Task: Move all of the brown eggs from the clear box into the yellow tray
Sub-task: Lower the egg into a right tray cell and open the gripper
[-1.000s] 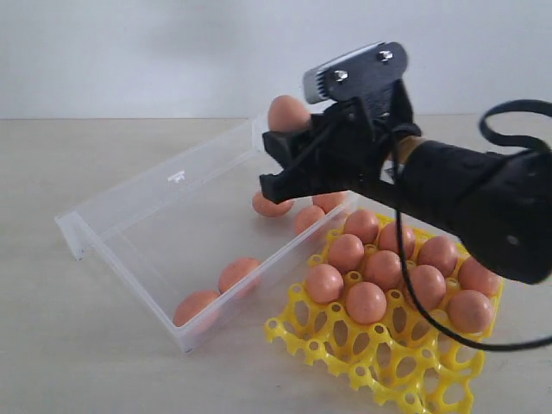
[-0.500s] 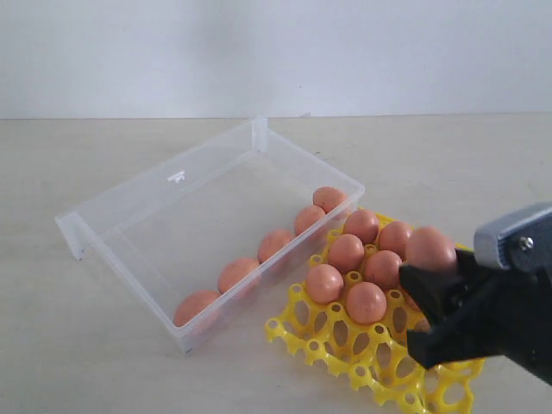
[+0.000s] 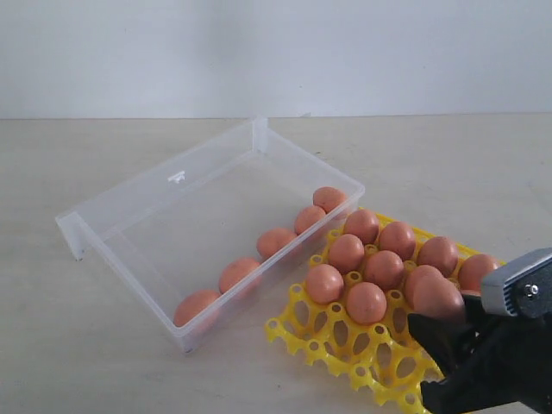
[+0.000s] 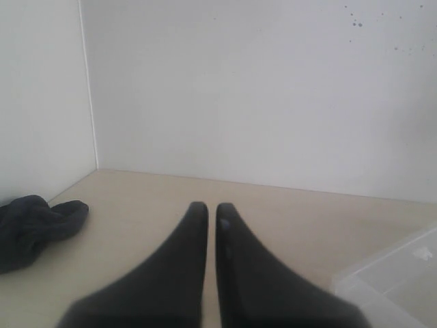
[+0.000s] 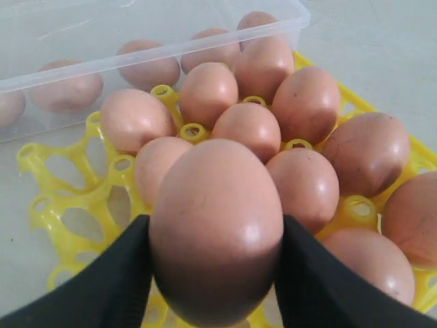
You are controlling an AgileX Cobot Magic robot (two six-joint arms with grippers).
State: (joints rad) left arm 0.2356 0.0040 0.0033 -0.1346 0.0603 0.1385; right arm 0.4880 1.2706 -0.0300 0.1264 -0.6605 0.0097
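Right gripper (image 5: 215, 232) jaws clamped on one brown egg (image 3: 438, 297), held above the yellow tray (image 3: 345, 345), just beside its seated eggs (image 3: 382, 269). Five brown eggs (image 3: 276, 241) lie along the clear box (image 3: 172, 177) wall nearest the tray. Left gripper (image 4: 206, 208) jaws closed together, holding nothing.

Left gripper (image 4: 207, 209): two matte black fingers (image 4: 167, 277), smooth, broad at the base and tapering to rounded tips, with a small pale speck on one tip. Right gripper (image 5: 215, 236): the same matte black, wedge-shaped fingers, with a grey metal plate (image 3: 514, 283) on the black body fastened by two round silver screws (image 3: 532, 291).
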